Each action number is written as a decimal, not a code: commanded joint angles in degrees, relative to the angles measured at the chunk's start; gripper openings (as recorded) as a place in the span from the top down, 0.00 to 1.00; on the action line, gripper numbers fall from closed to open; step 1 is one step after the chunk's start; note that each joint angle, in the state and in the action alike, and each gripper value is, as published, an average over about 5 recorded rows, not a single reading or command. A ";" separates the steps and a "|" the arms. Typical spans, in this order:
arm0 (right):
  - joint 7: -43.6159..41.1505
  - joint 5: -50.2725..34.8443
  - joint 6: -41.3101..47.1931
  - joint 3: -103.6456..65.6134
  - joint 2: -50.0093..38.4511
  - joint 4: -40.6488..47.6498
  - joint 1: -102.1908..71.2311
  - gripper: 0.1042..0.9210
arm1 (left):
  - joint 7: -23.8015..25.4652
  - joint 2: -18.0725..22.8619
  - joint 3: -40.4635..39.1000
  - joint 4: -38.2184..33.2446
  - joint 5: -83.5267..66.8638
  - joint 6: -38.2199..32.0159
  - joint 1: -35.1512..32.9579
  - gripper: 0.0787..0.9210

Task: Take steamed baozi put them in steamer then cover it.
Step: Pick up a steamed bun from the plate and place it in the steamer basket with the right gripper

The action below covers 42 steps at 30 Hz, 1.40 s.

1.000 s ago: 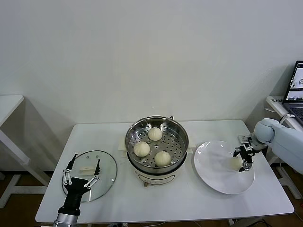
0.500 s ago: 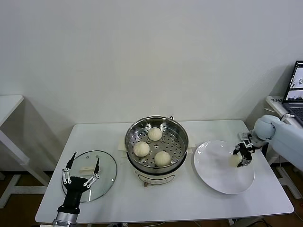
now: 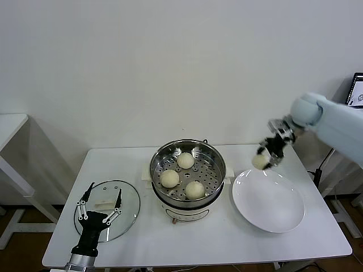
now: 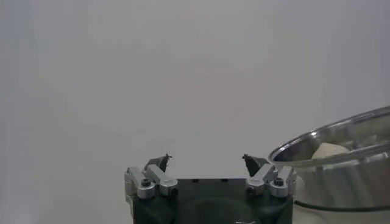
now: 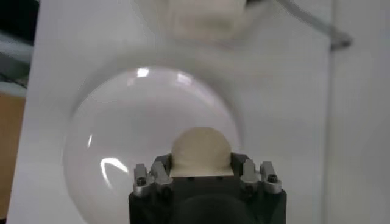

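Note:
My right gripper [image 3: 266,156] is shut on a cream-white baozi [image 3: 260,162] and holds it in the air above the far left rim of the white plate [image 3: 269,201]. In the right wrist view the same baozi [image 5: 200,150] sits between the jaws with the plate [image 5: 122,131] below. Three more baozi [image 3: 169,178] [image 3: 186,160] [image 3: 195,190] lie on the perforated tray of the steel steamer [image 3: 188,173] at the table's middle. The glass lid [image 3: 108,210] lies flat at the left, and my left gripper [image 3: 101,213] hovers open over its near edge.
The steamer's rim [image 4: 341,140] with one baozi [image 4: 331,151] shows beside the left gripper [image 4: 205,161] in the left wrist view. A laptop [image 3: 357,90] stands on a side table at the far right. A second table [image 3: 10,127] sits at the far left.
My right gripper closed on the last baozi on the plate, lifted it, and carried it up and left toward the steamer. The plate is now bare. The left arm stayed still.

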State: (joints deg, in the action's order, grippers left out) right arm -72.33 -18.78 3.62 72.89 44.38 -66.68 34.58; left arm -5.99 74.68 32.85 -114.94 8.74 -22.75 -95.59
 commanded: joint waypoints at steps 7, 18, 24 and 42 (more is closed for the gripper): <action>1.84 -12.01 4.98 10.99 13.85 -8.43 11.88 0.32 | -0.15 -0.23 -0.16 -0.12 0.04 0.02 0.20 0.12; 5.94 -7.84 6.42 10.73 16.33 -6.59 5.30 0.32 | -0.34 -0.43 0.08 0.08 -0.09 -0.30 0.24 0.12; 6.32 -6.27 6.64 10.55 16.91 -5.35 2.60 0.32 | -0.37 -0.38 0.29 0.00 -0.14 -0.25 0.39 0.12; 6.83 -3.05 6.69 9.55 18.61 -2.45 -1.82 0.31 | -0.51 -0.17 0.48 0.17 -0.16 -0.45 0.35 0.12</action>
State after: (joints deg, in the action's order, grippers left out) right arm -65.52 -23.46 10.34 82.64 62.31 -69.94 34.52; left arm -6.47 74.51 33.34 -114.89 8.60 -23.09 -95.20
